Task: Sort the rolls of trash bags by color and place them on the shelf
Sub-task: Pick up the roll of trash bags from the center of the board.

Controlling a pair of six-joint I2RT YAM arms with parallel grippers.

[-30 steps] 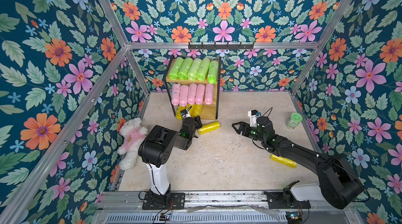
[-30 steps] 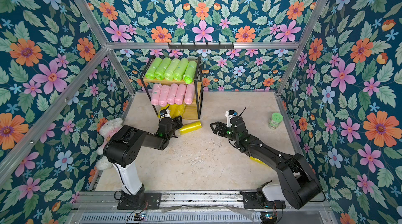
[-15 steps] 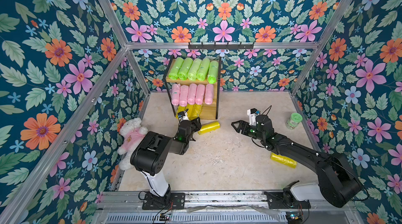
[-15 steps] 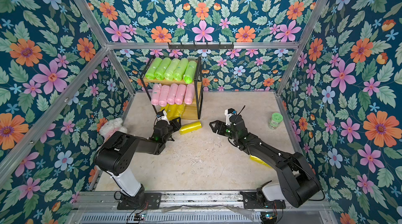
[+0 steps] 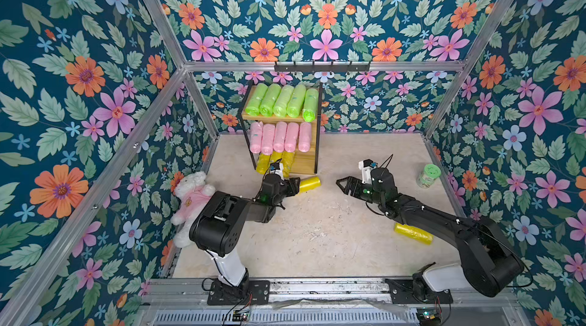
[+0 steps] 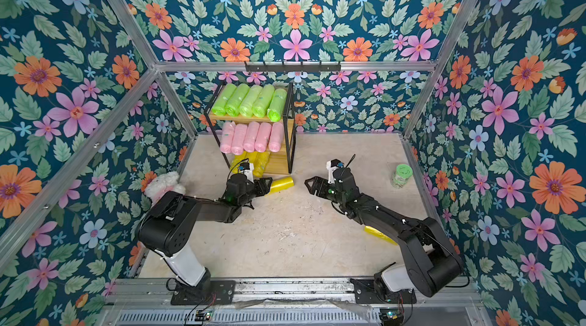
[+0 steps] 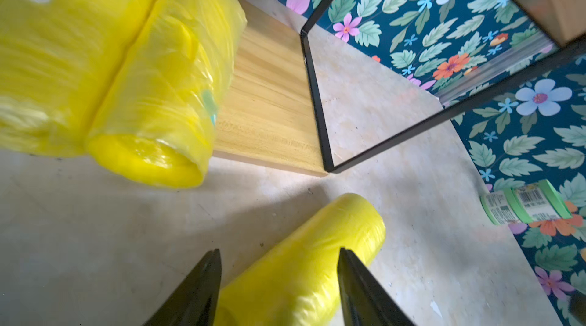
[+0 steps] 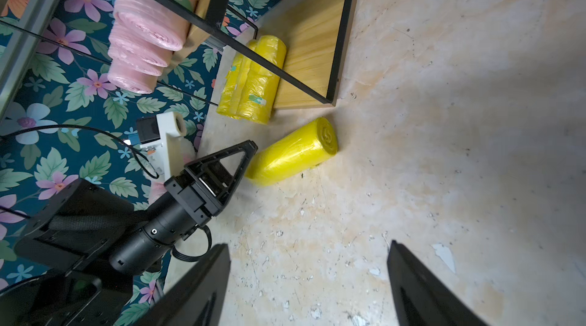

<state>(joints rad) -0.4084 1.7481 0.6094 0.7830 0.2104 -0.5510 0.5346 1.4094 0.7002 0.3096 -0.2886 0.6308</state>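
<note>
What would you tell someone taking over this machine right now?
Left tool: open, straddling a yellow roll on the floor by the shelf.
Right tool: open, empty.
Done: five green rolls on top, five pink rolls in the middle, some yellow rolls at the bottom.
Left: that roll and another yellow roll by the right arm go at the bottom too.

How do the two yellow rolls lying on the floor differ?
The near-shelf roll lies by the shelf, straddled by the left tool; the far roll lies apart, partly under the right arm. The near-shelf roll looks smooth, the far roll crinkled. Both are yellow, lying sideways.
</note>
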